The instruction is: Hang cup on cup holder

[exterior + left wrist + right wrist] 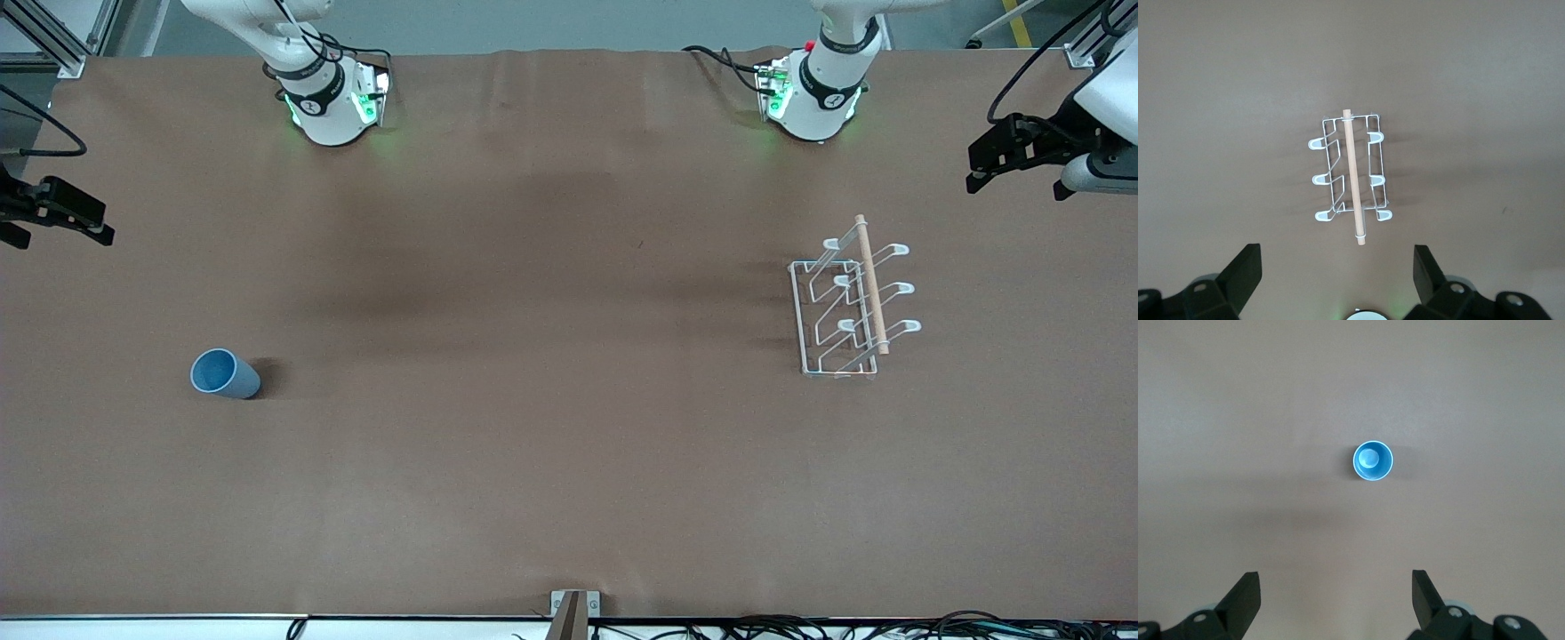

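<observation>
The light blue cup [225,373] stands upright, mouth up, on the brown table toward the right arm's end; it also shows in the right wrist view [1373,461]. The cup holder [849,304], a white wire rack with looped prongs and a wooden rod on top, stands toward the left arm's end; it also shows in the left wrist view [1350,175]. My left gripper [1013,164] is open and empty, raised above the table's edge near the rack [1337,253]. My right gripper [55,218] [1335,577] is open and empty, raised over the table's other end, apart from the cup.
The brown table cover [551,356] stretches between the cup and the rack. The two arm bases [333,98] [813,89] stand along the table's edge farthest from the front camera. A small bracket [573,609] sits at the edge nearest the camera.
</observation>
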You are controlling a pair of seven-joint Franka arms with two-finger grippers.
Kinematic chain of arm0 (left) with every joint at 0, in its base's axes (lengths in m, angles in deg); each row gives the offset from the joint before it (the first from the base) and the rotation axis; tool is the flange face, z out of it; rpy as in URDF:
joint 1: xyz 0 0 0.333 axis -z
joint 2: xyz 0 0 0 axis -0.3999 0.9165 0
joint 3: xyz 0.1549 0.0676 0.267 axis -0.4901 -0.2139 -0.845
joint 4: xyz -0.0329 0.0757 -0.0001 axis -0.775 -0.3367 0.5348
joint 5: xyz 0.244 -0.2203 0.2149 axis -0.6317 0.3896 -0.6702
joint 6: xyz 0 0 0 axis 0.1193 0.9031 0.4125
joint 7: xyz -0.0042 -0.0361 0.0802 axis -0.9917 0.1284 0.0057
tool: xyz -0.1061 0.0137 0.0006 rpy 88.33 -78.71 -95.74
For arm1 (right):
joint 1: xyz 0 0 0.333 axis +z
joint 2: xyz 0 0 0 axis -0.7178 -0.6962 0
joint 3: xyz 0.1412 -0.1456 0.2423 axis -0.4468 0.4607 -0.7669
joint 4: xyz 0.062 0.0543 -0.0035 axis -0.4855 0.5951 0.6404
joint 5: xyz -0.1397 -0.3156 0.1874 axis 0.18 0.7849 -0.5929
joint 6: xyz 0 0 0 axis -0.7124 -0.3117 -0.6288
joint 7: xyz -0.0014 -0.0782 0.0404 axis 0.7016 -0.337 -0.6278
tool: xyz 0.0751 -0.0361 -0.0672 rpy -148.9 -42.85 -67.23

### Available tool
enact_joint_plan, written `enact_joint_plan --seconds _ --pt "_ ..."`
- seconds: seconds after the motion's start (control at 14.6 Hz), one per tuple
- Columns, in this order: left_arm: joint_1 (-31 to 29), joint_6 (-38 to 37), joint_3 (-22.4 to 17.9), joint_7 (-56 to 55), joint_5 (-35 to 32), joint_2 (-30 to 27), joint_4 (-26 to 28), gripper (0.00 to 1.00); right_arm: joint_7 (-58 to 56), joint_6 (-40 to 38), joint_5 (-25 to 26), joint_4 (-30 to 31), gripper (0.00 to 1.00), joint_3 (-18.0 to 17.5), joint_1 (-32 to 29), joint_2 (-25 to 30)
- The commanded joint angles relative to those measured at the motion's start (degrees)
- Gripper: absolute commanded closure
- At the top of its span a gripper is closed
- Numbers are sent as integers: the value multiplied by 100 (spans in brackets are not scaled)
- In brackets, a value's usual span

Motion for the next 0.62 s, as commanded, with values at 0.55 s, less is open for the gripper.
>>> enact_joint_plan --seconds 0.55 --pt "-28 -125 17 -40 -19 76 -294 0 86 60 -20 123 2 -36 -18 135"
